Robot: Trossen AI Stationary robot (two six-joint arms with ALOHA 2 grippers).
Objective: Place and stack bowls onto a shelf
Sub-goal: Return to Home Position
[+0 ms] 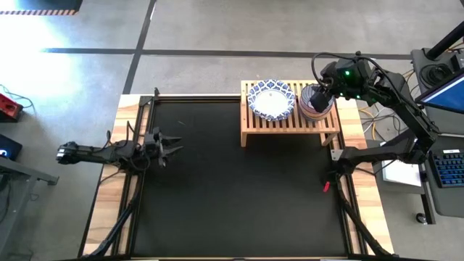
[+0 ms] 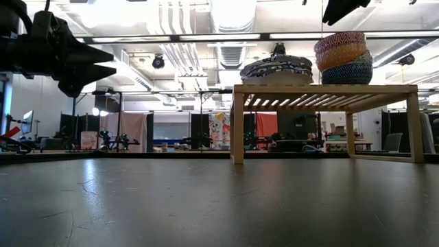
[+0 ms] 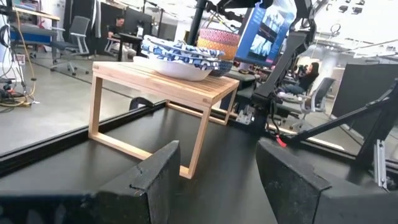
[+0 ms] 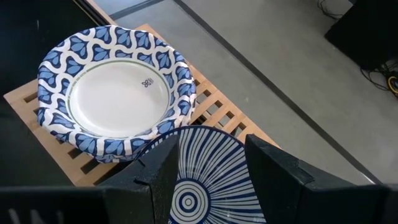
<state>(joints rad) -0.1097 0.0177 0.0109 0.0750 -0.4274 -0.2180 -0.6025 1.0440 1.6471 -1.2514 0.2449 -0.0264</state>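
Note:
The light-wood shelf (image 1: 290, 123) stands at the table's far right on its short legs. On its slatted top rests a stack of large white bowls with blue-patterned rims (image 1: 270, 100) (image 4: 115, 93). Right of it sits a stack of small patterned bowls (image 2: 343, 58), the top one blue-striped inside (image 4: 205, 180). My right gripper (image 4: 211, 146) (image 2: 346, 8) hovers open just above the small stack, clear of it. My left gripper (image 1: 172, 145) (image 3: 217, 149) is open and holds nothing; it points level toward the shelf from the table's left edge.
The black mat (image 1: 232, 188) between my left gripper and the shelf is bare. A small red object (image 1: 326, 186) lies at the mat's right edge beside the right arm's base. A keyboard and a monitor (image 1: 449, 163) stand off the table to the right.

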